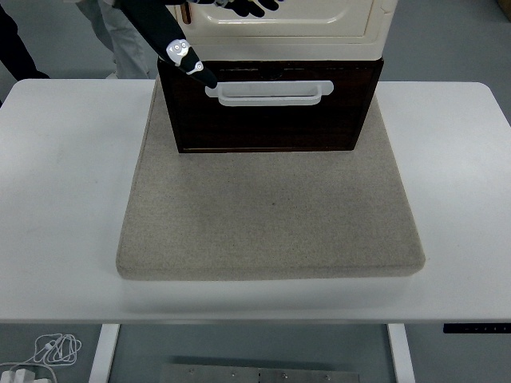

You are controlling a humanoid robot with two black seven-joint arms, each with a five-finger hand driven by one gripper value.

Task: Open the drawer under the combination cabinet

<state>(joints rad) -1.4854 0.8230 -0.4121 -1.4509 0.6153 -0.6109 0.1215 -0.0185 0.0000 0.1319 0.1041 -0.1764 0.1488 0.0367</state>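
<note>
The left hand [209, 80] reached in from the far left, one finger touching the white handle's [269, 93] left end. Its grip was open and empty. The dark drawer [267, 120] sat closed under the cream cabinet [279, 32].

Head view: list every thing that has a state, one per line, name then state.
Drawer: shut, front flush under the cabinet.
Handle: not grasped; one dark fingertip at its left end.
Cabinet: upright on the drawer, door looks closed.
Mat: flat on the table, bare in front of the drawer.
Left hand: up at the cabinet front, one finger pointing down at the handle, holding nothing.
Right hand: not in view.
</note>
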